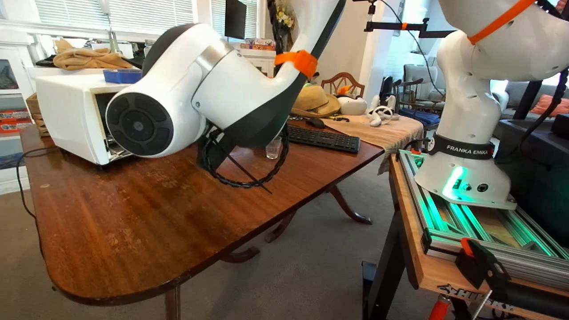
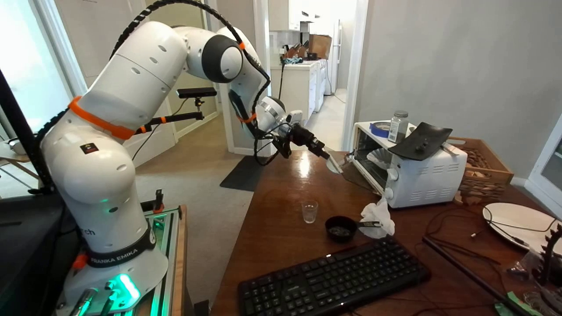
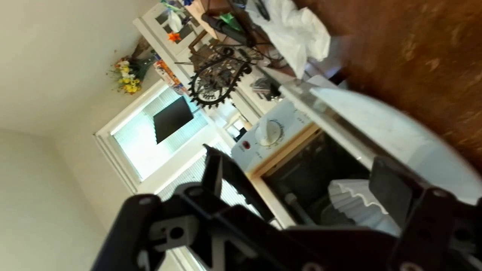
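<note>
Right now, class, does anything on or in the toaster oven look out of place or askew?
Yes. A black curved tray looks slanted on top of the toaster oven, not lying flat. Inside sits a white fluted item, perhaps paper, which would be odd in there.

Glossy, scuffed wood on the table (image 1: 178,213); smooth toaster oven (image 2: 426,182); pleated liner (image 3: 352,197), perhaps paper.

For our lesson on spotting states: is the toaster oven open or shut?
Open: in an exterior view, the toaster oven gapes at the front; the wrist view shows ruffled white material inside.
</note>
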`<state>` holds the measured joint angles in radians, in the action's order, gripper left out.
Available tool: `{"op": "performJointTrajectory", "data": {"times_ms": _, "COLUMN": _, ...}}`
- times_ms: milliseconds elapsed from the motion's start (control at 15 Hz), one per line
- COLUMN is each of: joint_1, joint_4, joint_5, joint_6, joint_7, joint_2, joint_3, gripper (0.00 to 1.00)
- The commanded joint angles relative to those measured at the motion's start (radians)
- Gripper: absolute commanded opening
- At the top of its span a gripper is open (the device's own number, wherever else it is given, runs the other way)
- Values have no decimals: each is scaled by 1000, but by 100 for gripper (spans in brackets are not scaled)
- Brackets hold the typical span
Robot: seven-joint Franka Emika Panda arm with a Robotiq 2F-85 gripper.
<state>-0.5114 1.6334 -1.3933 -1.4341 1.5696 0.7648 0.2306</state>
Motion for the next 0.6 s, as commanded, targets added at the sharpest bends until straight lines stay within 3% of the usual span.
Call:
{"op": "performJointTrajectory", "data": {"times_ms": 0, "joint_1": -7, "joint_4": 25, "joint_5": 6, "joint_6": 121, "joint_7": -35, "joint_2": -62, "joint_3": -4, "gripper": 100}}
{"op": "performJointTrajectory", "data": {"times_ms": 267, "joint_1": 22, "joint_4": 12, "joint_5": -19, "joint_6": 165, "joint_7": -92, "joint_2": -95, "joint_3": -1, "gripper": 100}}
{"op": "performJointTrajectory", "data": {"times_ms": 533, "joint_1": 29, "joint_4": -10, "joint_5": -61, "joint_6": 53, "joint_7": -121, "joint_2": -74, "joint_3": 25, "gripper": 100}}
